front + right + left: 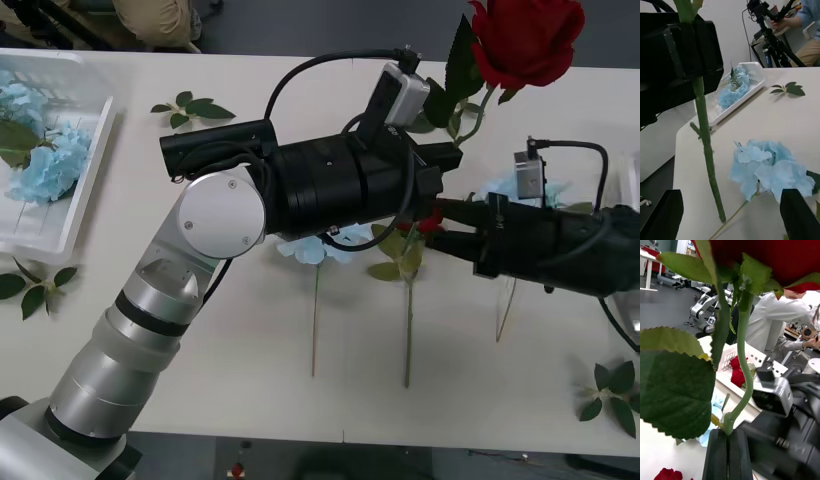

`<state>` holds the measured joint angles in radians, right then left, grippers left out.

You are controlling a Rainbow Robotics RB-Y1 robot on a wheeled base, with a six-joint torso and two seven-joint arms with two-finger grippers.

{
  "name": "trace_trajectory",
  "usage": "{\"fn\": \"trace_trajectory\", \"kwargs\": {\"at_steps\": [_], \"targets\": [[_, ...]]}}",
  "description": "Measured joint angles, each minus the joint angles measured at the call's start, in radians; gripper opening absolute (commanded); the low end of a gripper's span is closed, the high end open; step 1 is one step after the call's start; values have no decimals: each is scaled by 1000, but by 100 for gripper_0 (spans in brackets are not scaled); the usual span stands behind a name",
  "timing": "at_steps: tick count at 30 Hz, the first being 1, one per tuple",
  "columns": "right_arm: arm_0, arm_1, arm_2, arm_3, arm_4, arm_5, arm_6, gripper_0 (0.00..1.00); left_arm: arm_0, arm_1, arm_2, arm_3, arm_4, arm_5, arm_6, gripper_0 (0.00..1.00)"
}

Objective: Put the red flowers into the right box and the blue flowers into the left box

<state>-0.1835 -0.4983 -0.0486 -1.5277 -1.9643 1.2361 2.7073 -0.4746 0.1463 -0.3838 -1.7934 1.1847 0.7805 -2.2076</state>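
Observation:
My left gripper [445, 162] is shut on the green stem of a red flower [525, 40] and holds it upright above the table's middle; in the left wrist view the black fingers [718, 453] pinch the stem partway up. My right gripper [450, 222] is open just beside it, and the hanging stem [705, 138] passes between its fingers without touching them. Another red flower [430, 222] lies partly hidden under the grippers. Blue flowers [320, 247] [771, 168] lie on the table. The left box [90, 170] holds blue flowers [45, 160]. The right box [752, 356] holds red flowers [737, 377].
Loose green leaf sprigs lie at the table's back [190, 110], front left [35, 285] and front right [610, 390]. Long stems [315, 320] run toward the front edge. Another blue flower [505, 185] lies behind the right arm.

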Motion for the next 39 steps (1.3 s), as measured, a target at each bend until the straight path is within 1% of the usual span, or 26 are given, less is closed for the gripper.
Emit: {"fn": "trace_trajectory", "kwargs": {"at_steps": [7, 8, 10, 11, 13, 14, 15, 16, 28, 29, 30, 31, 32, 39], "targets": [[-56, 37, 129, 0, 4, -108, 0, 76, 0, 0, 0, 0, 0, 0, 0, 0], [-59, 39, 143, 2, 0, -126, 0, 74, 0, 1, 2, 1, 0, -2, 0, 0], [-62, 39, 161, 3, 0, -157, 0, 54, 1, 6, 9, 3, 0, -6, 0, 0], [-63, 39, 168, 3, 0, -169, 0, 38, 2, 7, 11, 4, 0, -6, 0, 0], [-63, 39, 180, 3, 0, -193, 0, 21, 3, 7, 15, 9, 0, -6, 0, 0], [-63, 39, 184, 4, 1, -202, 0, 7, 4, 8, 15, 11, 0, -6, 0, 0], [-63, 39, 186, 4, 3, -206, 0, 2, 4, 8, 16, 13, 0, -7, 0, 0], [-63, 39, 186, 5, 11, -209, 0, 0, 4, 9, 16, 14, 0, -7, 0, 0], [-63, 39, 185, 5, 35, -209, 0, 0, 4, 13, 16, 16, -1, -7, 0, 0], [-63, 39, 185, 5, 36, -209, 0, 0, 4, 13, 16, 16, -1, -7, 0, 5], [-63, 39, 185, 5, 36, -209, 0, 0, 4, 13, 16, 16, -1, -7, 0, 25], [-63, 39, 185, 5, 36, -208, 0, 0, 4, 13, 17, 17, -2, -9, 0, 90], [-63, 39, 185, 5, 36, -206, 0, 0, 4, 13, 20, 19, -5, -13, 0, 100], [-63, 38, 185, 5, 39, -204, 0, 0, 5, 14, 47, 22, -6, -14, 0, 100]]}}
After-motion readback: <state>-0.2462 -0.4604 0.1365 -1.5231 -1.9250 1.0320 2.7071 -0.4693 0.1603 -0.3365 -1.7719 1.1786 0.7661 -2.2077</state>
